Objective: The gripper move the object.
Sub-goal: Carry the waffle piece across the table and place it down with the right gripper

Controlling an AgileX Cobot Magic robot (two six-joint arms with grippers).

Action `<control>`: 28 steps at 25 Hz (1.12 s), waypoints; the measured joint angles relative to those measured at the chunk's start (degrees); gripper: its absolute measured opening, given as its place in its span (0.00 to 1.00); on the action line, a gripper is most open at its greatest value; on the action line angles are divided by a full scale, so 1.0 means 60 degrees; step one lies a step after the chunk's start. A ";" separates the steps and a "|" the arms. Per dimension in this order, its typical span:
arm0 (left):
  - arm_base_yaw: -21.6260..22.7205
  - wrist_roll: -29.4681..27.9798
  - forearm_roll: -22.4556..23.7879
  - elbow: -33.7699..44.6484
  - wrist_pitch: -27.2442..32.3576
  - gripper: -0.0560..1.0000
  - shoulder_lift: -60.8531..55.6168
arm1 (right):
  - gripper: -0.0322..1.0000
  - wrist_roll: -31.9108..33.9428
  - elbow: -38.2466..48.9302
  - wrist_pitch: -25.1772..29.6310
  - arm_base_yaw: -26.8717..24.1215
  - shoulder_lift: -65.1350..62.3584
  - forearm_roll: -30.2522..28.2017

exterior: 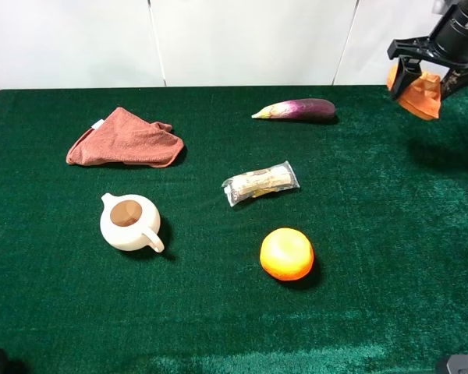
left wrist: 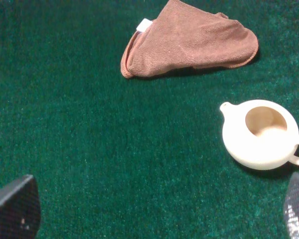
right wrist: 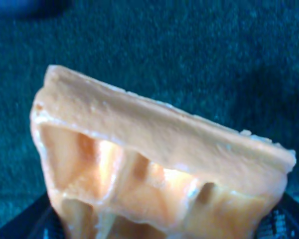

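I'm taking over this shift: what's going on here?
The right claw is shut on the orange waffle wedge, holding it up over the far right corner of the green table. The left claw is open and empty, raised away from the white teapot and rust cloth. An eggplant, wrapped snack and round orange lie mid-table.

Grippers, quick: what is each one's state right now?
Left gripper: open, empty.
Right gripper: closed, holding the waffle.
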 joint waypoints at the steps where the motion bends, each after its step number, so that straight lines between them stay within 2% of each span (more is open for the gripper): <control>1: 0.0000 0.0000 0.0000 0.0000 0.0000 0.99 0.0000 | 0.51 0.0000 -0.0190 0.0000 0.0000 0.0150 0.0000; 6: 0.0000 0.0000 0.0000 0.0000 0.0000 0.99 0.0000 | 0.51 0.0000 -0.1118 0.0022 0.0033 0.0865 0.0049; 16: 0.0000 0.0000 0.0000 0.0000 0.0000 0.99 0.0000 | 0.51 0.0036 -0.3122 -0.0078 0.0665 0.2666 -0.0183; 28: 0.0000 0.0000 0.0000 0.0000 0.0000 0.99 0.0000 | 0.51 0.0077 -0.3308 -0.1064 0.0665 0.3723 -0.0432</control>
